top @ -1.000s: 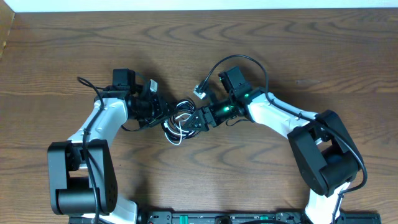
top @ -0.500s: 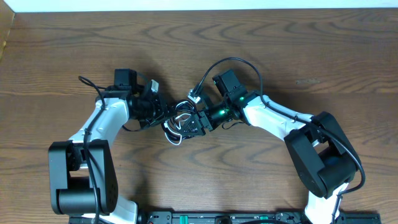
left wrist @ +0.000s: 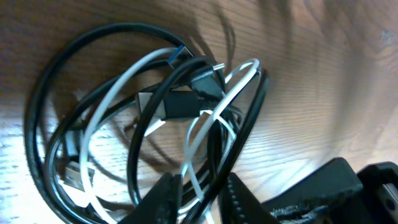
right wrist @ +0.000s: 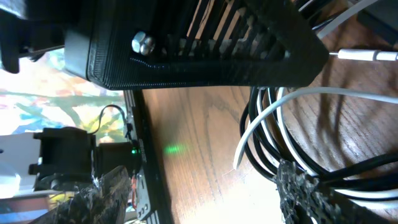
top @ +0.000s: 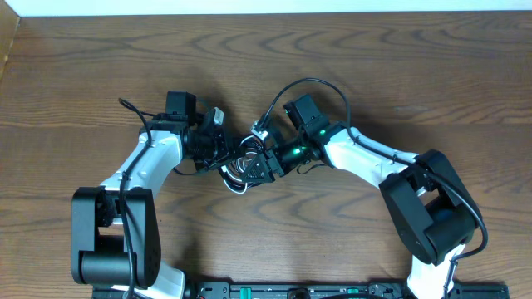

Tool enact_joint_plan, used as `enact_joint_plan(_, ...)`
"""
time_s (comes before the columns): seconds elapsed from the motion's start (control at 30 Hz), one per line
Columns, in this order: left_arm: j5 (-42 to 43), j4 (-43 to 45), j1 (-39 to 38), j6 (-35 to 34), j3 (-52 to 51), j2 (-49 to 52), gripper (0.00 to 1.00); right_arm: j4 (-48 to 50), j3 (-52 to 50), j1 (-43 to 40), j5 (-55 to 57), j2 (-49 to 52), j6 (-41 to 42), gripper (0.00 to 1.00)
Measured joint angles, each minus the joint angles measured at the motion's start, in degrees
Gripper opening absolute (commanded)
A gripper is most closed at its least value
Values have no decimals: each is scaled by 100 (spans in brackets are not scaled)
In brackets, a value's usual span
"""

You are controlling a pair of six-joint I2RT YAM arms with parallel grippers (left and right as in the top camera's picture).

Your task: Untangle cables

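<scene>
At centre of the table (top: 374, 75), the cables (top: 241, 169) sit as one tangled black-and-white coil between both arms; left gripper (left wrist: 202, 198) fingers close together around a few strands, can't tell if clamped; right gripper (top: 254, 166) fingers apart, straddling the coil

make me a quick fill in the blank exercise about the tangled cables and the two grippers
1. The cables lie in a tangle on a bare ____ table.
2. The odd cable in the tangle is ____, while the rest are black.
3. Seen from overhead, the tangle sits ____ the left gripper and the right gripper.

Missing words: wooden; white; between
</scene>
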Motion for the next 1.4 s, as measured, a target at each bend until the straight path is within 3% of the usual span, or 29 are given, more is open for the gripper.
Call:
enact_joint_plan(0.3,-96,4,0,-9,0,0,19,315,-42,170,74,66,83,56)
enact_joint_plan(0.67,-101,17,0,-9,0,0,19,1993,-111,170,-1019,872,533,38)
enact_joint_plan(0.8,-114,17,0,-9,0,0,19,2105,-111,170,-1241,881,697,9)
enact_joint_plan(0.87,-116,17,0,-9,0,0,19,2103,-116,168,-1290,881,758,1)
enact_joint_plan(1.4,-229,-22,0,-9,0,0,19,2218,-118,170,-1342,881,804,1)
